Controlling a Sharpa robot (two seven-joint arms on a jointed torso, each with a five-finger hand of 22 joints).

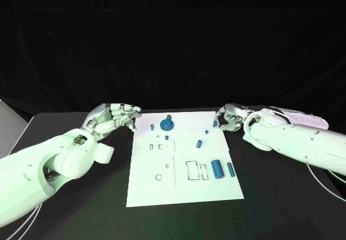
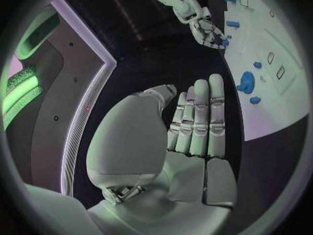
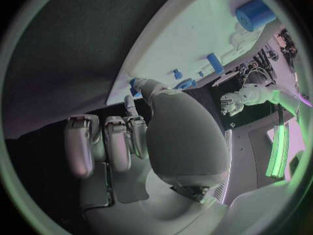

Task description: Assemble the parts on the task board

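Observation:
The white task board [image 1: 180,187] lies in the middle of the black table. On it are a round blue part [image 1: 167,124], several small blue pegs such as one at mid-board [image 1: 199,144], and blue cylinders [image 1: 217,169] at its right side. My right hand [image 1: 229,119] is at the board's far right corner, and its thumb and a finger pinch a small blue part [image 1: 215,123], seen at the thumb tip [image 3: 133,84]. My left hand [image 1: 115,117] hovers off the far left corner. Its fingers [image 2: 199,115] are stretched out side by side and hold nothing.
Rectangular slots [image 1: 192,170] and small holes [image 1: 158,177] are cut in the board. Black table [image 1: 288,200] surrounds it. A pale box edge [image 1: 9,125] stands at the far left.

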